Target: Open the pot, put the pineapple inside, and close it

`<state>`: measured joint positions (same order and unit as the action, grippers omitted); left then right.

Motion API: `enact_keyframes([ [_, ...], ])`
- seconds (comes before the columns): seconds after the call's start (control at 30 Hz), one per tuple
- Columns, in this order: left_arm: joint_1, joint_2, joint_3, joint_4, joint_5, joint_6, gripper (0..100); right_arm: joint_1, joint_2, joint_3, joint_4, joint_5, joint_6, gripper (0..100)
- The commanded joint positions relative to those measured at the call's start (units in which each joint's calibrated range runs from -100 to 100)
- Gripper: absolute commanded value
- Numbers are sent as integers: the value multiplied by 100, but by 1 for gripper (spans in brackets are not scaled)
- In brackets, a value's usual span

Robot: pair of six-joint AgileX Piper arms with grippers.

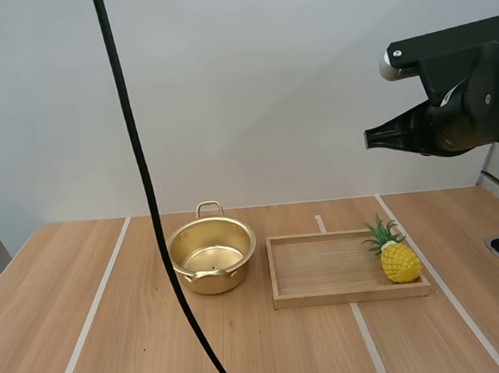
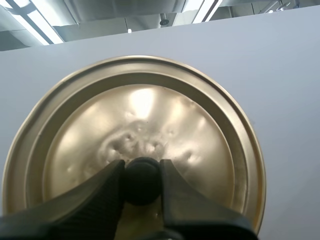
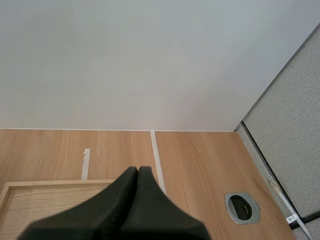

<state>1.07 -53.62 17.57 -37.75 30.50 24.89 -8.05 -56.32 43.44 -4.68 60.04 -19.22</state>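
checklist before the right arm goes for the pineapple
1. Pot open, nothing inside: ok.
2. Lid off, its knob pinched in the left jaws: ok.
3. Pineapple uncovered, at the right end of the tray: ok.
4. Right jaws open for a grasp: not ok, shut together.
5. Right jaws down at the pineapple: not ok, high above the table.

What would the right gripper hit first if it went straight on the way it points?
Nothing close. The right gripper, shut and held high, points past the tray toward bare table and the wall. The way looks free; probably the wall first, but depth is unclear.
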Motion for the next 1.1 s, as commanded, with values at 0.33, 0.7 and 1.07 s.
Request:
enact_keyframes([
  [0.33, -13, -31, -25, -80, -255, -73, 0, -19, 729, -107, 55, 533, -502, 0],
  [0.7, -13, -31, -25, -53, -255, -73, 0, -19, 760, -107, 128, 480, -590, 93],
  [1.07, -13, -31, -25, -53, -255, -73, 0, -19, 1623, -54, 135, 707, -581, 100],
])
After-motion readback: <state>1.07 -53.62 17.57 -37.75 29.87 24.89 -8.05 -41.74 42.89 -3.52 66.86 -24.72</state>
